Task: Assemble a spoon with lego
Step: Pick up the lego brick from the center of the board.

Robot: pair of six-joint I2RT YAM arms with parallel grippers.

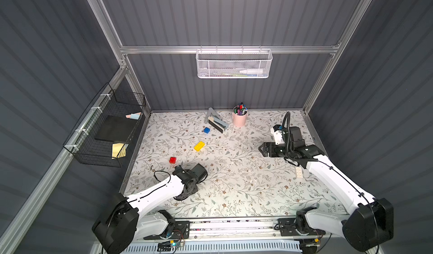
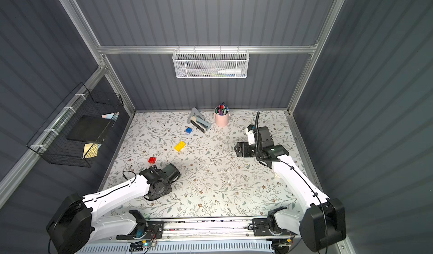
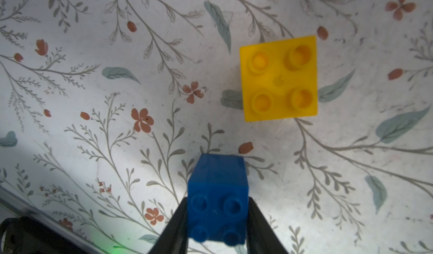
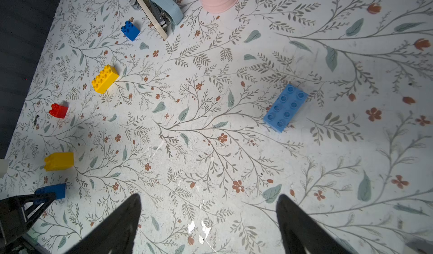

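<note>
1. Left gripper: jaws closed on a dark blue brick, one finger on each side, studs toward the wrist camera; whether it touches the table cannot be told
2. Small yellow brick: studs up on the table, near the held brick, not touching it
3. Right gripper: jaws spread wide, nothing between them, over bare table
4. Light blue long brick: flat, studs up, ahead of the right gripper, untouched
5. Red brick, long yellow brick, second dark blue brick: loose, well apart from one another
6. White brick: beside the right arm
7. Lego overall: every brick in view single, none joined to another
8. Stapler, pink pen cup: at the far edge, the second dark blue brick just beside the stapler
</note>
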